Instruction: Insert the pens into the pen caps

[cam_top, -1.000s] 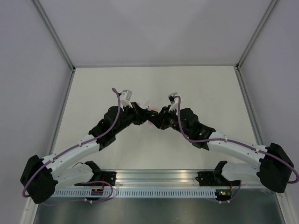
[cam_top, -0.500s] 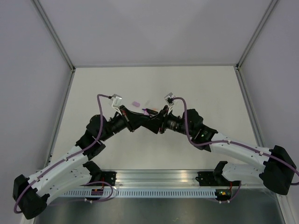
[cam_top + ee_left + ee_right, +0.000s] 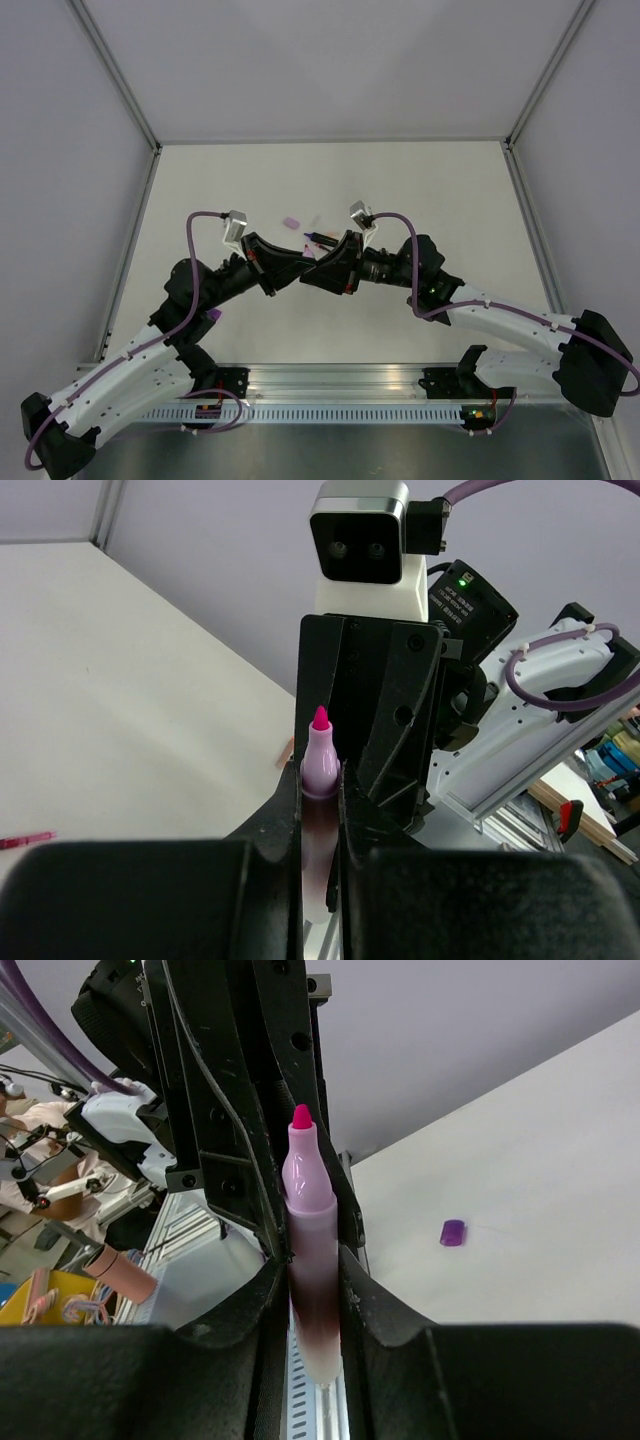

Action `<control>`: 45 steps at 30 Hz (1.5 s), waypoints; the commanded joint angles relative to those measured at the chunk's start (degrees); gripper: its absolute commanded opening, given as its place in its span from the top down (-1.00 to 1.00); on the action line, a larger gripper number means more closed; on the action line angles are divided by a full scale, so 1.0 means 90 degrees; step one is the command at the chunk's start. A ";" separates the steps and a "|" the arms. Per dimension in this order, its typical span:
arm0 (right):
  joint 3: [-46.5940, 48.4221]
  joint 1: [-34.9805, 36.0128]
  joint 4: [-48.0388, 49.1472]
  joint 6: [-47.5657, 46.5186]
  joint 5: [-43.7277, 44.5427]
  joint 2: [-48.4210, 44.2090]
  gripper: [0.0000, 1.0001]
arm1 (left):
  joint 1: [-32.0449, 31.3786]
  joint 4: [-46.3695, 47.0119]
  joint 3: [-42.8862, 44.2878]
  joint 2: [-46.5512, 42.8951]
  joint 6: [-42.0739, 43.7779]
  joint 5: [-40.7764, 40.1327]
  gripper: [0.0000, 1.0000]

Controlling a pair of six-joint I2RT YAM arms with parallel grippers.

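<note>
Both grippers meet above the middle of the counter (image 3: 430,190) and both are pinched on the same lilac pen (image 3: 305,1210). Left gripper (image 3: 320,780) is clamped on it with only the lilac nose and pink tip showing above its fingers, right gripper (image 3: 312,1260) is closed on the pale barrel. Purple cap (image 3: 453,1232) lies loose on the counter just past the grippers, toward the far edge. Pink pen (image 3: 22,838) lies flat on the counter off to one side, can't find the pink cap. Pen looks light, stiff, smooth plastic, so likely to swivel or slide in a narrow pinch. Best held mid-barrel with the nose free, pads off the felt tip. Cap is tiny and should skid easily, so take it by the sides with the mouth clear. Counter is plain matte white, boxed in by pale panels (image 3: 60,150) on metal posts (image 3: 115,70), aluminium rail (image 3: 330,378) along the near edge
</note>
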 commanded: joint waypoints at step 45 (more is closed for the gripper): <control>0.0679 -0.0073 -0.3839 -0.0744 0.5177 -0.1353 1.00 | -0.0053 -0.3456 0.1520 0.0307 -0.0544 -0.3324 -0.99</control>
